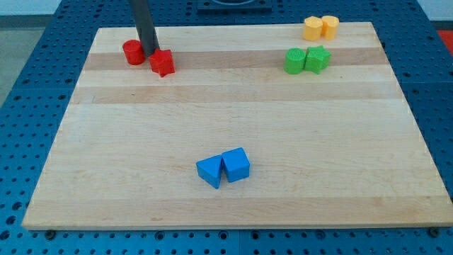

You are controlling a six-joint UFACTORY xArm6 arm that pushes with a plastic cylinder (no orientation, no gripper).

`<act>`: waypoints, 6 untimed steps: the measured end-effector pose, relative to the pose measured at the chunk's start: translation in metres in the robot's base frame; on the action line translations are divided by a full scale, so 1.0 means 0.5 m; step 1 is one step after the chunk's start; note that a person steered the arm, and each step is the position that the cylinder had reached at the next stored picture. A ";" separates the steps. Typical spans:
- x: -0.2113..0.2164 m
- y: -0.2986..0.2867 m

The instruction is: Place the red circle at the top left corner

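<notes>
The red circle (132, 52) lies near the board's top left, at the view's upper left. A red star-shaped block (162, 62) lies just to its right and slightly lower. My tip (151, 53) stands between the two red blocks, touching or nearly touching both. The dark rod rises from there out of the view's top.
The wooden board (233, 120) rests on a blue perforated table. Two green blocks (306, 59) sit at the upper right, two yellow blocks (320, 27) at the top right edge. Two blue blocks (223, 168) sit near the bottom middle.
</notes>
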State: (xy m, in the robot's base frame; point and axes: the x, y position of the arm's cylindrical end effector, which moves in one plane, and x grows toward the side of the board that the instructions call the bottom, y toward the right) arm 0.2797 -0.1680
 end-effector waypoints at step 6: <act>-0.005 -0.109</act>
